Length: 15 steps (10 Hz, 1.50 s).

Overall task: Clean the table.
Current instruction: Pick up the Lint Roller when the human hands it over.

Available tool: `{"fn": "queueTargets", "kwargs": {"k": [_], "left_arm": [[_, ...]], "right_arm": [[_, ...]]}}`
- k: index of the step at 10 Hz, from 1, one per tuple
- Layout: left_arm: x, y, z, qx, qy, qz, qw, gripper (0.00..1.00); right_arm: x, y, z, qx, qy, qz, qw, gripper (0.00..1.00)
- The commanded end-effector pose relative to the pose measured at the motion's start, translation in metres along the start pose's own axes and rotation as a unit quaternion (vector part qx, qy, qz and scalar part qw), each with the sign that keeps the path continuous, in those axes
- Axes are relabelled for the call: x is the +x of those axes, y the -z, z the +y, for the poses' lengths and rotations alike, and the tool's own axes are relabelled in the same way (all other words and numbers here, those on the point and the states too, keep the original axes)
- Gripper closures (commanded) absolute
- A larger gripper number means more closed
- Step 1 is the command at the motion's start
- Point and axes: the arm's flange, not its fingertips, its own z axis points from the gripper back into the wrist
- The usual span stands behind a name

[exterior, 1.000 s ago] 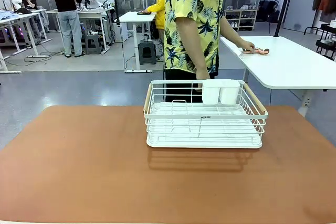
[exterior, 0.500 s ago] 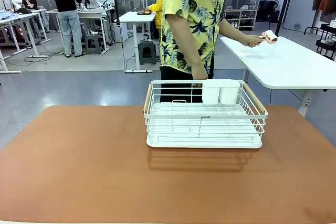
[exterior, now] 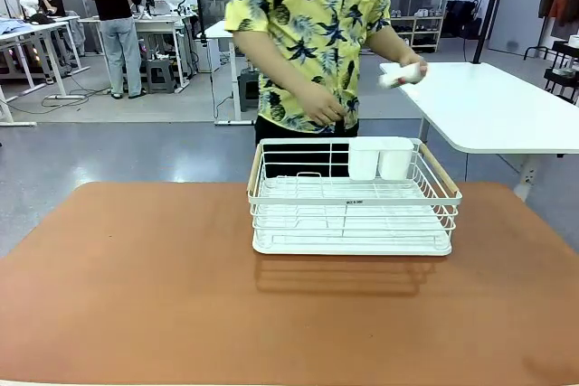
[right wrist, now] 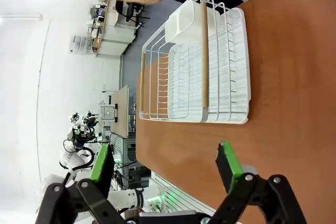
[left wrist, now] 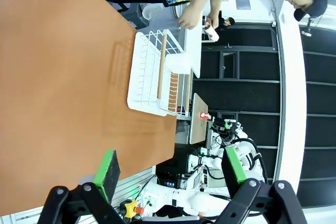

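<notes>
Claws: left claw (left wrist: pixel 172 169) and right claw (right wrist: pixel 165 165) both spread wide, green pads well apart, nothing held; both raised above the near side of the bench.
Bench (exterior: pixel 136 296): reddish-brown top, below and ahead of both claws; near half bare, no loose items seen on it apart from the rack.
Dish rack (exterior: pixel 353 214): white wire, resting on the bench toward its far edge, a little to the robot's right of centre; long axis across the bench, left to right; wooden handles at the short ends.
White holder (exterior: pixel 380 158): upright inside the rack, at its far right corner.
Nearer arm: judged the right, given the rack's offset; margin small.
Person's hand (exterior: pixel 412 65): beyond the far edge, gripping a small white object (exterior: pixel 398 76), kind not determinable; near the corner of the white-topped table (exterior: pixel 488 110), well apart from the bench.
Coming move: judged to hang on that object reaching the bench; any reach from either claw runs straight across, with the rack between.
</notes>
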Motion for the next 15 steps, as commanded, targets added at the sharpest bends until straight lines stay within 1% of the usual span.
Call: {"fn": "queueTargets", "kwargs": {"k": [1,15], "left_arm": [[-0.0006,-0.0027,0.0005,-0.010,0.005,0.000,1.000,0.00],[-0.0006,-0.0027,0.0005,-0.010,0.005,0.000,1.000,0.00]], "right_arm": [[0.0009,0.0000,0.0013,0.007,-0.005,-0.002,1.000,0.00],[0.0009,0.0000,0.0013,0.007,-0.005,-0.002,1.000,0.00]]}}
